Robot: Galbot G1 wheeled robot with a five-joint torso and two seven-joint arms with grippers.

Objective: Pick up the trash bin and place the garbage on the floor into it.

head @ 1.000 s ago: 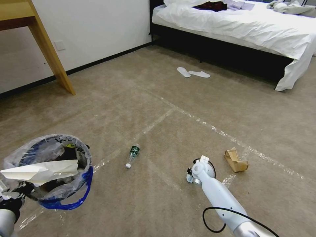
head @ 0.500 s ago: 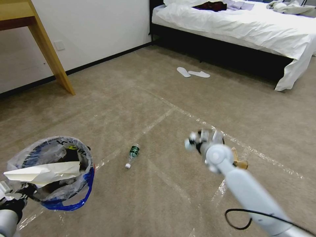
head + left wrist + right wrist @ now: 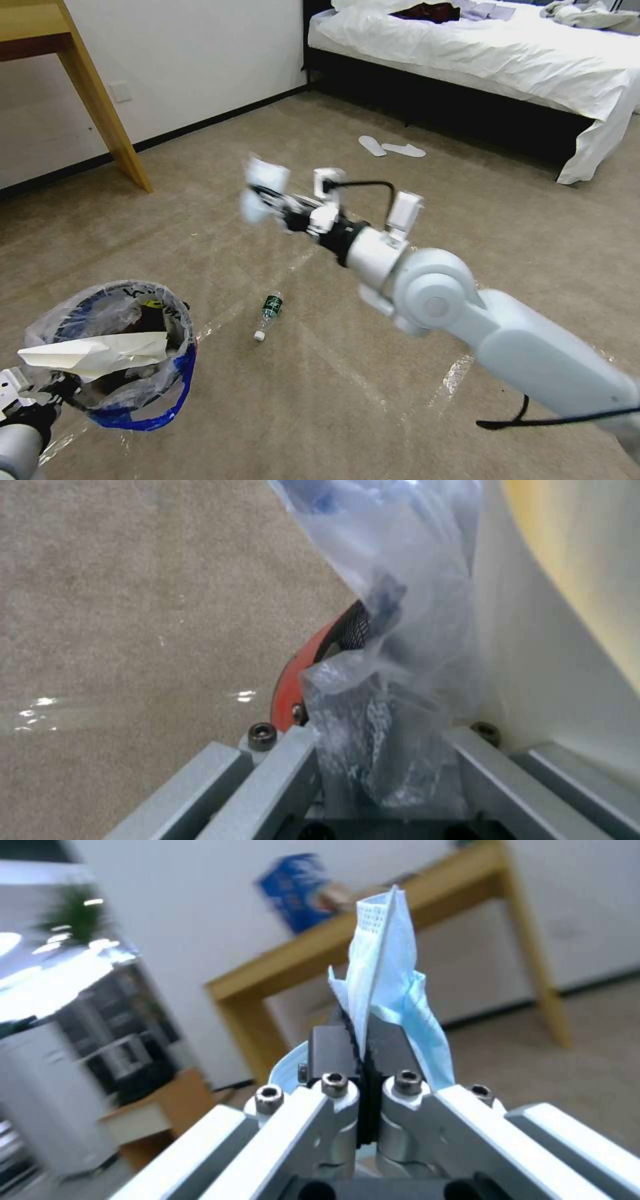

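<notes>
In the trash bin (image 3: 113, 353) white paper (image 3: 93, 352), left pincer (image 3: 373, 760) pinching its rim, right pincer (image 3: 365, 1050) clamping blue mask (image 3: 390, 990).

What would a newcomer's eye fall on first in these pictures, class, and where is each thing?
First, the right gripper, raised mid-air above the floor, pinching a blue mask. Next, the bin with its clear bag, gripped at the rim by the left gripper at the robot's near left. A small bottle lies on the floor between them.
</notes>
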